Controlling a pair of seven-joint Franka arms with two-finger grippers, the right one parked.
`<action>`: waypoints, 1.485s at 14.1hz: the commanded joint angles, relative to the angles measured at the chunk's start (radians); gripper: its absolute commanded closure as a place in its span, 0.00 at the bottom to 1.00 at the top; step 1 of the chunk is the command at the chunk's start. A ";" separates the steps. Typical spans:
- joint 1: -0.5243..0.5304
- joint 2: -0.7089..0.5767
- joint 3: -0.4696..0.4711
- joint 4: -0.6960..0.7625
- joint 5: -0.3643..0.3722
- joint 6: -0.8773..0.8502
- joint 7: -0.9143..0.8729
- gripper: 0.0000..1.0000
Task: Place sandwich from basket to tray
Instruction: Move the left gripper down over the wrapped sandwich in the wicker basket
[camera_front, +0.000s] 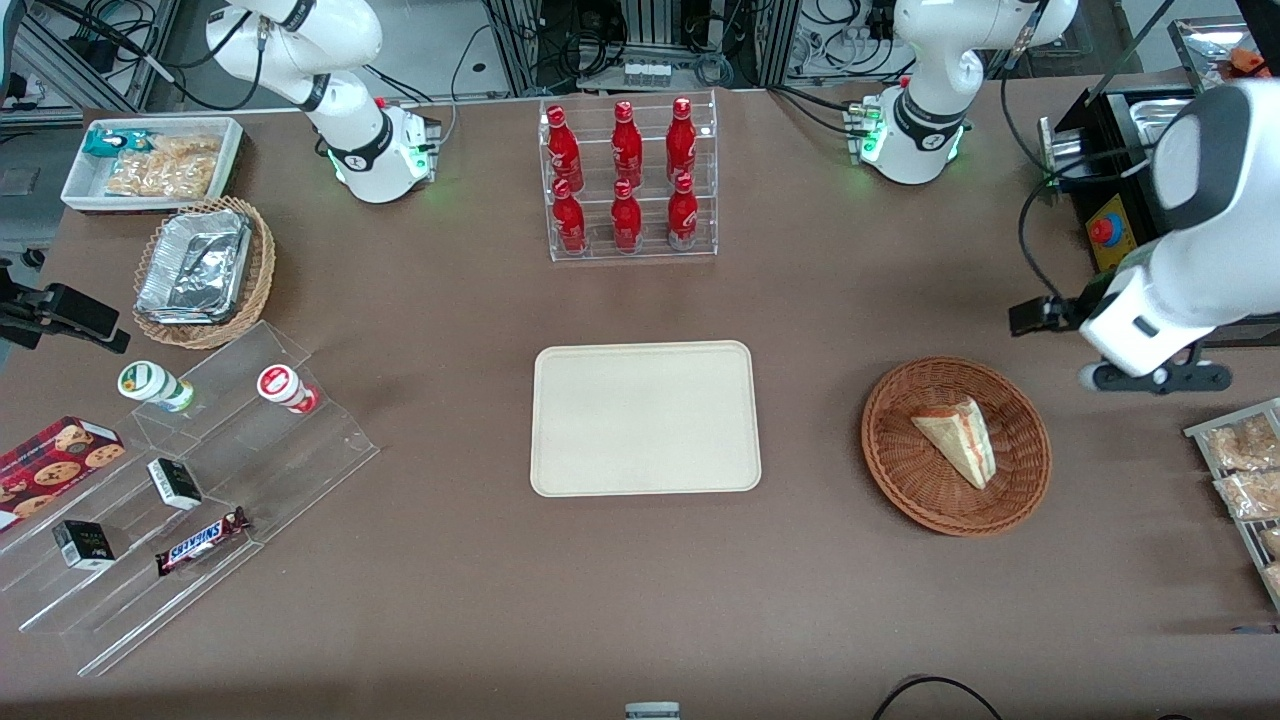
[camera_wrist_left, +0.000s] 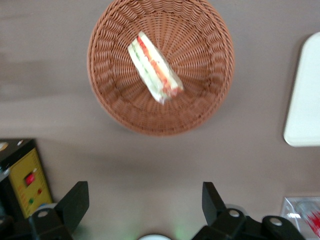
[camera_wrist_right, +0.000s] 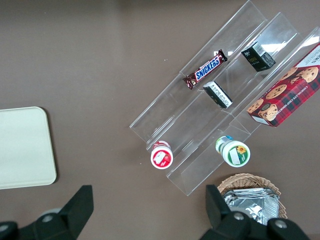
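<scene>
The sandwich (camera_front: 960, 440), a pale wedge with red and green layers, lies in the round reddish-brown wicker basket (camera_front: 900, 480). The cream tray (camera_front: 645, 418) rests flat mid-table with nothing on it, beside the basket toward the parked arm's end. My gripper (camera_front: 1040, 315) hangs above bare table, a little farther from the front camera than the basket and slightly toward the working arm's end. In the left wrist view the gripper (camera_wrist_left: 145, 195) is open with only table between its fingers. The sandwich (camera_wrist_left: 154, 67), basket (camera_wrist_left: 200, 105) and a corner of the tray (camera_wrist_left: 305, 100) lie ahead of it.
A clear rack of red bottles (camera_front: 628, 180) stands farther back than the tray. A black box with a red button (camera_front: 1105, 230) sits near the working arm. Snack packets (camera_front: 1240, 470) lie at that table end. A stepped acrylic shelf (camera_front: 200, 480) and a tan basket of foil trays (camera_front: 200, 270) stand toward the parked arm's end.
</scene>
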 joint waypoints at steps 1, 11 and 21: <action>0.032 -0.007 0.016 -0.114 0.013 0.130 0.004 0.00; -0.028 0.098 0.012 -0.378 0.010 0.717 -0.564 0.00; -0.055 0.208 0.015 -0.376 0.013 0.838 -0.789 0.48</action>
